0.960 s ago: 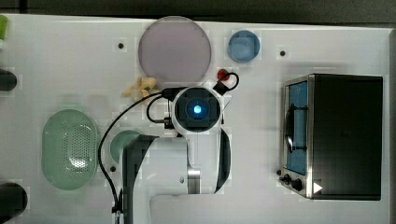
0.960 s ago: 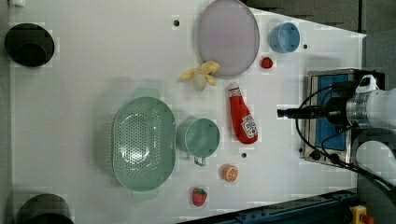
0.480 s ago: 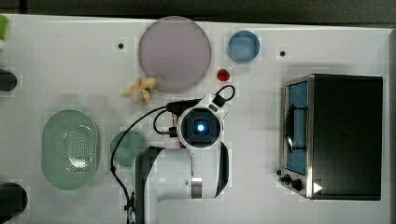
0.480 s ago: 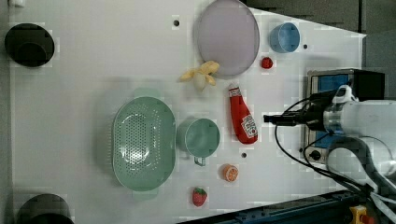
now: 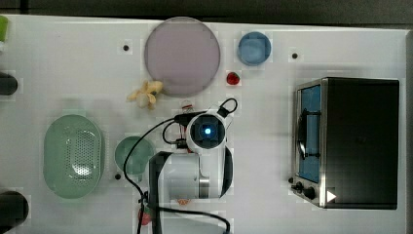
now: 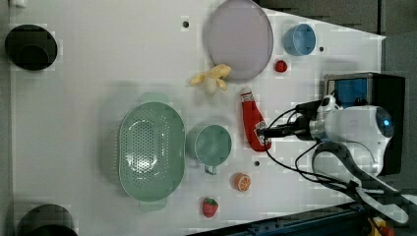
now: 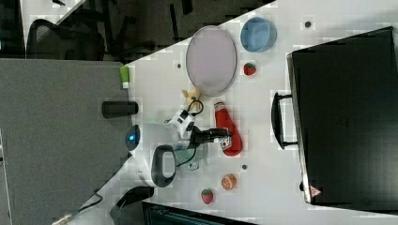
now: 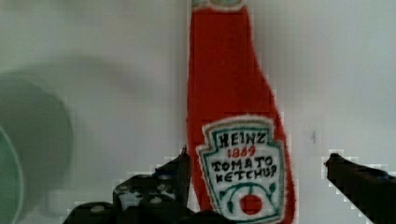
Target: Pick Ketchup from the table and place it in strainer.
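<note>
The ketchup (image 6: 252, 120) is a slim red bottle with a white cap, lying flat on the white table beside the round green bowl (image 6: 212, 145). It also shows in the right view as ketchup (image 7: 228, 125). My gripper (image 6: 264, 132) is open over the bottle's label end. In the wrist view the ketchup (image 8: 231, 107) runs lengthwise, and the gripper (image 8: 258, 158) has one dark finger on each side of the label, neither touching it. The strainer (image 6: 147, 147), a large pale green perforated oval basket, sits beyond the bowl with nothing in it; the top view shows the strainer (image 5: 73, 151) at its left.
A purple plate (image 5: 182, 56), a blue cup (image 5: 254, 48), a banana (image 5: 145, 93) and a small red fruit (image 5: 233, 78) lie at the top view's top. A black toaster oven (image 5: 350, 141) stands at the top view's right. An orange slice (image 6: 241, 182) and a strawberry (image 6: 210, 207) lie near the bowl.
The arm has come down and now reaches over the ketchup. The gripper stayed open. Nothing on the table has moved.
</note>
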